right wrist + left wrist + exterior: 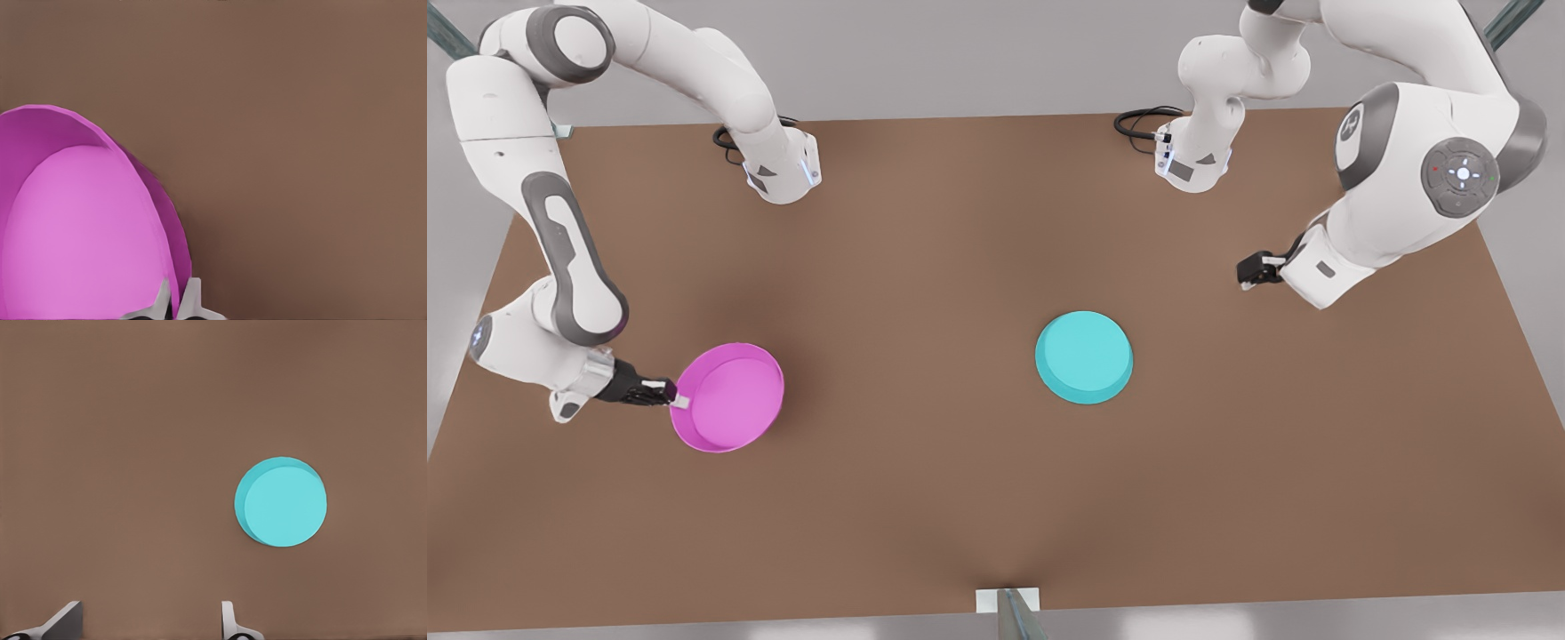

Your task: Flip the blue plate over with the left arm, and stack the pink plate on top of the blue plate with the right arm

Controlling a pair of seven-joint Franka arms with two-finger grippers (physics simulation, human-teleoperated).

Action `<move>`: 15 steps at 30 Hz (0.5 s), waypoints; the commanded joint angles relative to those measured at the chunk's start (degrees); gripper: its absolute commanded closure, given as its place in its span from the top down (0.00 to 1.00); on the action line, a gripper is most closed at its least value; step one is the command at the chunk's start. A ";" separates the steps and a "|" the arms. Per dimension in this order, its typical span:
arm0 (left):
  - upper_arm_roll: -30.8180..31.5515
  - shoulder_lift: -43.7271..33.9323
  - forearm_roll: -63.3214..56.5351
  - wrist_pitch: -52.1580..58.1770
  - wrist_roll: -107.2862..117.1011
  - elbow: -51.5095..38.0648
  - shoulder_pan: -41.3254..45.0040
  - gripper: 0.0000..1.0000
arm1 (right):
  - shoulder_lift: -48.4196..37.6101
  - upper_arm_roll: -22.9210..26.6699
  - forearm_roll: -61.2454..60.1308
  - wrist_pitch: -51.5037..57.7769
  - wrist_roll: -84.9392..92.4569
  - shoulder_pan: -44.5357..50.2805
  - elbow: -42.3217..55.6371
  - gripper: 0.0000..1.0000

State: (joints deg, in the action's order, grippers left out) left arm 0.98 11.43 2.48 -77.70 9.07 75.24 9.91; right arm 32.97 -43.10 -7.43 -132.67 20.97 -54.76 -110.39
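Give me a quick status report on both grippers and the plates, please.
Right gripper shut on pink plate rim, plate tilted. Left gripper open, apart from blue plate, which lies bottom up on table. Nothing between the plates.

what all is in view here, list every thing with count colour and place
blue plate: one, cyan, lying on the table right of centre in the front view, flat bottom up, apart from both arms
pink plate: one, magenta with a lighter inside, at the front view's left, open side up and tilted, rim pinched by the right gripper
table: one, brown, under everything
cable loops: two, black, one at each arm base by the far edge
right gripper: one, black with pale fingers, shut on the pink plate's rim at the front view's left
left gripper: one, black, held above the table at the front view's right, fingers apart, waiting
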 commanded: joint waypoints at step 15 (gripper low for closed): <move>-0.01 0.26 -0.11 0.00 0.51 0.00 0.20 1.00 | -5.02 21.03 -24.47 -6.46 -8.40 47.72 2.99 0.21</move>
State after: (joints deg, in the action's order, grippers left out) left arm 0.90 11.69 2.38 -77.70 9.58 75.24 10.11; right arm 27.94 -19.97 -32.83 -139.17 12.50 -4.26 -106.72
